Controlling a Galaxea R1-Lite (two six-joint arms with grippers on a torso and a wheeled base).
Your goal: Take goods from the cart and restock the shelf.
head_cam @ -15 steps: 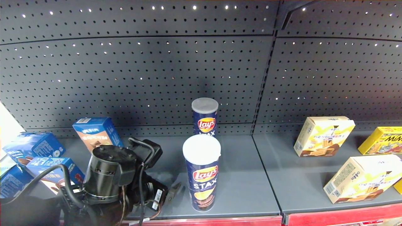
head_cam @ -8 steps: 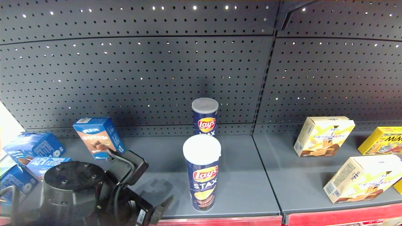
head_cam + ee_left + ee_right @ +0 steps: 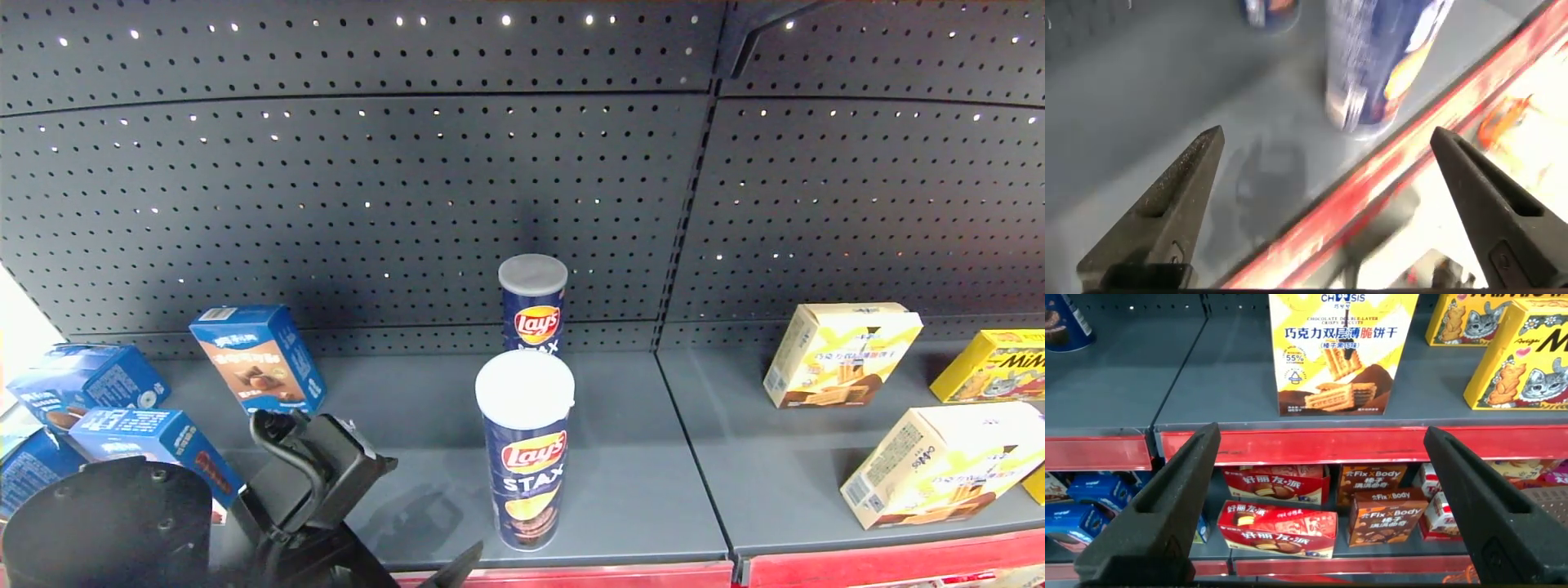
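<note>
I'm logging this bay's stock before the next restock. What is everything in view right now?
chip cans: two, dark blue, shelf middle, one behind the other
blue boxes: four, blue, shelf left
cream-and-yellow biscuit boxes: two, shelf right
yellow boxes: at least two, yellow, far right
red and brown boxes: several, lower shelf
shelf: one, grey, red front edge
left gripper: one, black, open, at the shelf's front edge
right gripper: one, black, open, before the biscuit boxes
</note>
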